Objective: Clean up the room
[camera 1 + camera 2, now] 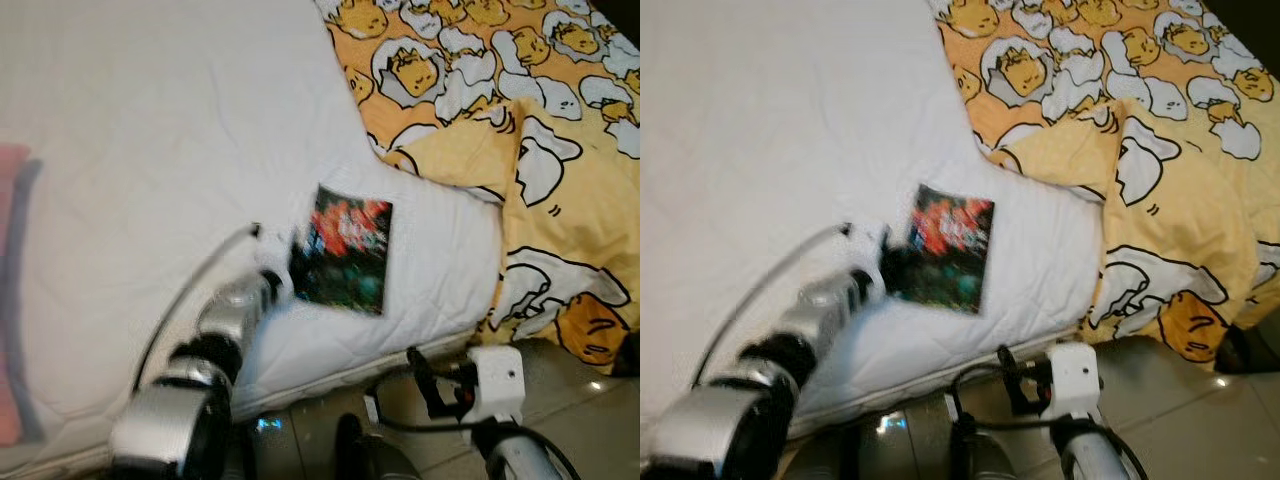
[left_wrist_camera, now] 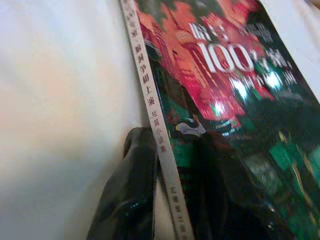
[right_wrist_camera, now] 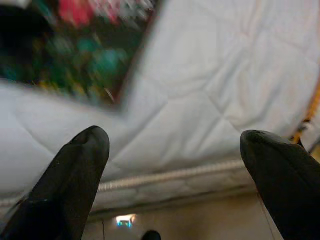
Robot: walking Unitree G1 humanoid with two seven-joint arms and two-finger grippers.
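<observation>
Where the head views look down, a book (image 1: 343,250) lies on the white bed (image 1: 150,150) near its edge, left pincer (image 1: 285,270) at its spine. Left wrist view: black fingers (image 2: 130,195) clamp that spine. Right wrist view: right pincer (image 3: 175,165) spread wide, holding nothing, below the mattress edge.

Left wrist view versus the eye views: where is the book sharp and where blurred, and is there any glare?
Left wrist view: book sharp enough to read spine and "100", some glare on the cover; left eye view: cover smeared; right wrist view: book soft, fingers sharper.
</observation>
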